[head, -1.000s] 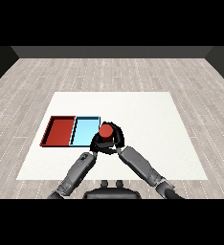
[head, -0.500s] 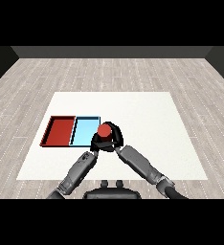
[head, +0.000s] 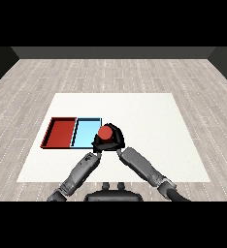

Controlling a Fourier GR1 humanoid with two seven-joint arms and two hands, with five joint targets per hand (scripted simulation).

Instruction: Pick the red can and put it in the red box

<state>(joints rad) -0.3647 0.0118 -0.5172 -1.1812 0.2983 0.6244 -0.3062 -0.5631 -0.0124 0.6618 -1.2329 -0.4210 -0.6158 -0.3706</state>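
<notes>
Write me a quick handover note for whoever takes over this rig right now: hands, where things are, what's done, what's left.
Right hand: curled round the red can, at the right edge of the light blue tray.
Left hand: low beside the can; its fingers cannot be made out.
Red tray: left of the blue one, nothing in it.
Done: can grasped.
Left: carry it left past the blue tray and set it in the red tray.

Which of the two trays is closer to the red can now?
The light blue tray: it lies right beside the red can; the red tray lies beyond it.
</notes>
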